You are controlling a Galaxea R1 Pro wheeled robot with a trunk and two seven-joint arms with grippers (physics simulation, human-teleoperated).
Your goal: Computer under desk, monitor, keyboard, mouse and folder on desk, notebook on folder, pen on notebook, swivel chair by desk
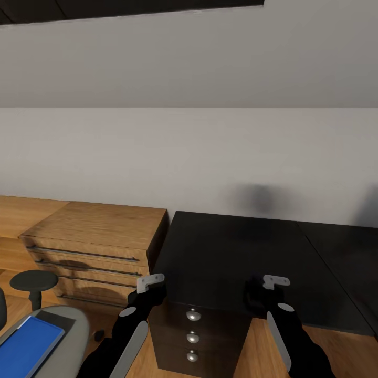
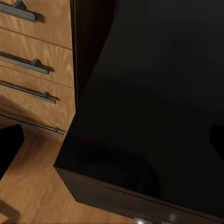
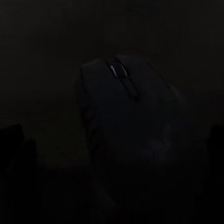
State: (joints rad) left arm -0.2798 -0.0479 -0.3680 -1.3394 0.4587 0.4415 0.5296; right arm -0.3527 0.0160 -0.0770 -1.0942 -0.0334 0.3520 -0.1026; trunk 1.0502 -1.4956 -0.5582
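Over desk (image 1: 226,252) | right end effector (image 1: 261,299) around mouse (image 3: 123,116) | left end effector (image 1: 148,296) state unclear

Black desk (image 1: 226,252), blue folder (image 1: 26,349)

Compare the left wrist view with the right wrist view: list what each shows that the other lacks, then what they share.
Left wrist view alone: the light wooden dresser with bar-handled drawers, the wood floor, and the desk's corner above a drawer front.
Right wrist view alone: the mouse, seen close and very dark, its scroll wheel just visible.
Shared: the glossy black desk top as the backdrop. Whether the mouse is held cannot be told.
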